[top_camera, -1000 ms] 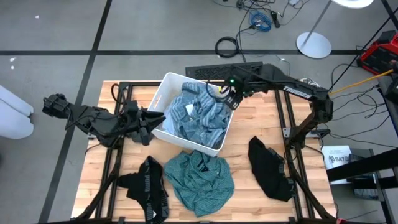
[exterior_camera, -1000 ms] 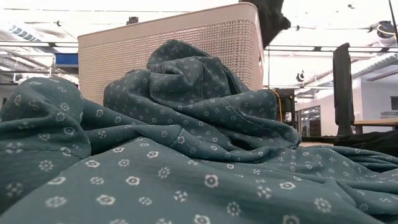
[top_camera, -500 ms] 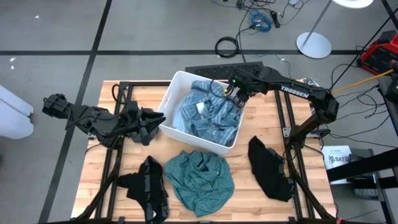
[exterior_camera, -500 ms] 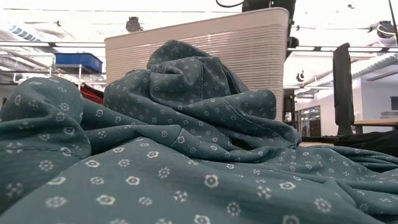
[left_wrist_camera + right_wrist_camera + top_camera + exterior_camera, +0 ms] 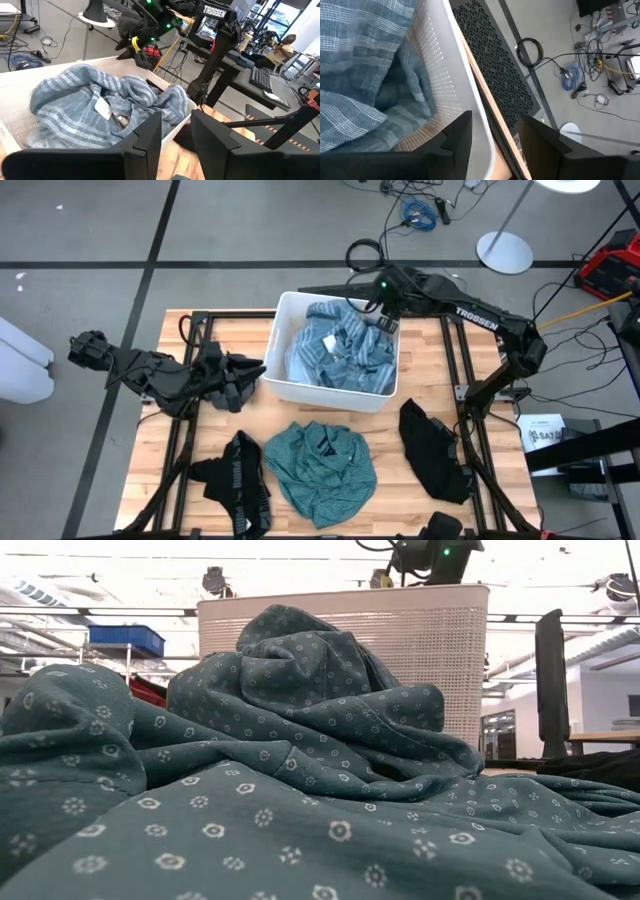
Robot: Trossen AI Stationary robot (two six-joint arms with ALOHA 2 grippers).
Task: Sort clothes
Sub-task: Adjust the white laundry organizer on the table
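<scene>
At the worktop's (image 5: 180,480) left side we see the left arm stretched across the frame, its left pincer (image 5: 252,372) just beside the bin's (image 5: 330,392) left wall; in its wrist view the two dark fingers (image 5: 148,135) stand a little apart with the bin's rim and the wooden worktop showing between them, and they are well clear of that rim. Near the worktop's front left lies a black garment with white lettering (image 5: 238,480), spread flat. Next to it, toward the middle, sits the teal shirt (image 5: 325,465), crumpled in a heap in front of the bin; it fills the low view (image 5: 300,790) with its small white pattern, the bin's perforated wall (image 5: 400,630) rising behind it. The bin stands at the back middle of the worktop, and the light blue striped cloth (image 5: 340,355) is bunched inside it, a white tag showing on its folds (image 5: 102,107). The right pincer (image 5: 388,320) is at the bin's back right corner; its wrist view shows one finger (image 5: 455,140) inside the perforated wall (image 5: 465,100) and one outside, so it stands part open over the rim. To the right, a black garment (image 5: 432,450) lies well apart from the others, near the worktop's right edge.
</scene>
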